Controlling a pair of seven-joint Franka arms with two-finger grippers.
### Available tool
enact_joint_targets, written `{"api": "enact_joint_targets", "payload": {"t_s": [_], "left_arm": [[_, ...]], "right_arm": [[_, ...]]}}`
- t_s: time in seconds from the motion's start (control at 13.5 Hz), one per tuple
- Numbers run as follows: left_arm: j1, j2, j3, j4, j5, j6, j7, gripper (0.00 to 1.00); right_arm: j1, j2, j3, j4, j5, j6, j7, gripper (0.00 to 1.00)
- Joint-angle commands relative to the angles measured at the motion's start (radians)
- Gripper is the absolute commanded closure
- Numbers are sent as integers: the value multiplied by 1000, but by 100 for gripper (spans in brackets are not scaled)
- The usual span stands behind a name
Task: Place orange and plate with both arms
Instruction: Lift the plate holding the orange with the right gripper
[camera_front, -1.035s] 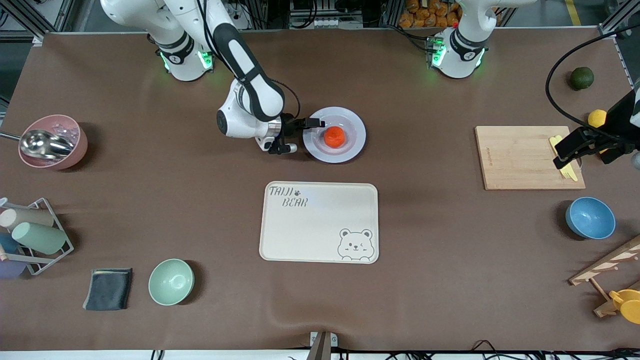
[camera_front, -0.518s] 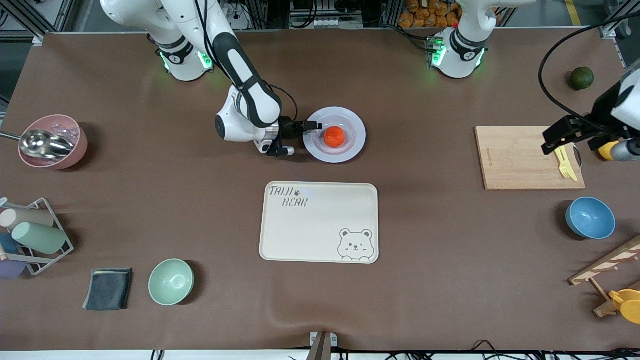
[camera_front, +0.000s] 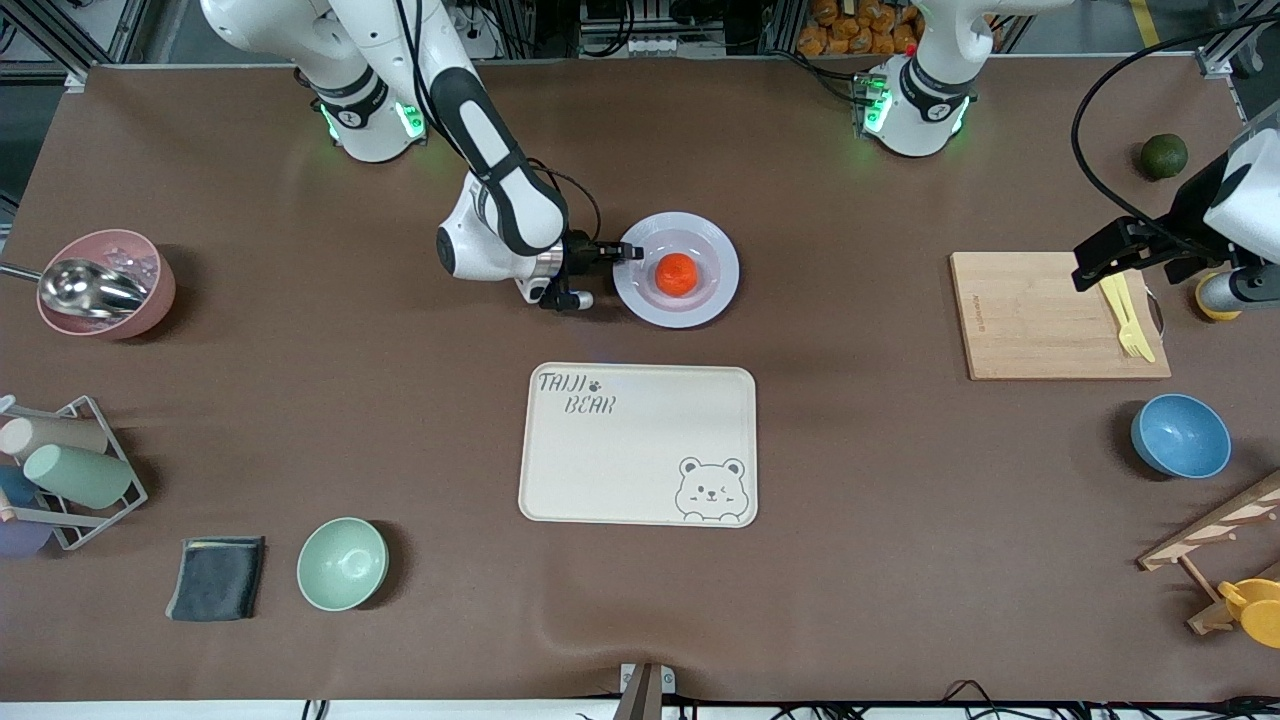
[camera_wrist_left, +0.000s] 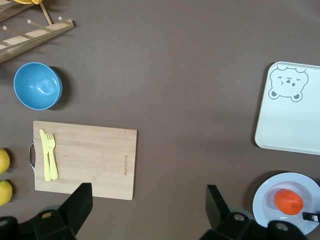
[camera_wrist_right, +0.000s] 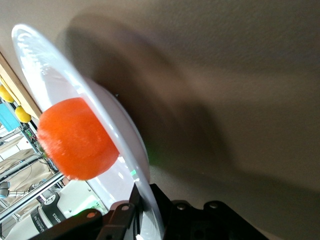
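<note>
The pale plate (camera_front: 716, 290) lies between the robots' bases and the bear tray, with the orange (camera_front: 676, 274) in its middle. My right gripper (camera_front: 628, 252) is shut on the plate's rim at the side toward the right arm's base. In the right wrist view the rim (camera_wrist_right: 31, 56) runs down between the jaws of the right gripper (camera_wrist_right: 147, 210), with the orange (camera_wrist_right: 75, 137) just above them. My left gripper (camera_front: 1100, 262) hangs open high over the cutting board's end. Its wrist view shows the left gripper (camera_wrist_left: 148, 200) empty over bare table, with the plate (camera_wrist_left: 267, 192) and orange (camera_wrist_left: 288, 201) far off.
The cream bear tray (camera_front: 560, 480) lies nearer the front camera than the plate. A cutting board (camera_front: 1040, 315) with a yellow fork (camera_front: 1128, 318), a blue bowl (camera_front: 1180, 435), lemons and a dark green fruit (camera_front: 1164, 156) are at the left arm's end. A green bowl (camera_front: 342, 563), pink bowl (camera_front: 150, 300) and cup rack (camera_front: 110, 450) are at the other end.
The right gripper closed on the plate's rim, and the plate with the orange shifted slightly toward the left arm's end. The left arm shifted slightly at about the same height over the cutting board.
</note>
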Motion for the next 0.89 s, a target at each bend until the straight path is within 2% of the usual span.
{"api": "enact_joint_targets", "payload": {"t_s": [0.0, 0.22, 0.52, 0.81], "left_arm": [[2, -24, 0, -15, -2, -12, 14, 0], [3, -50, 2, -15, 41, -11, 52, 0], [-3, -48, 2, -15, 37, -6, 52, 0], [2, -48, 0, -14, 32, 24, 47, 0]], "right_arm": [[1, 6, 1, 12, 31, -1, -18, 100], [-10, -43, 1, 1, 31, -8, -17, 100], [-31, -142, -3, -19, 31, -5, 47, 100], [-132, -161, -8, 12, 31, 2, 133, 100]]}}
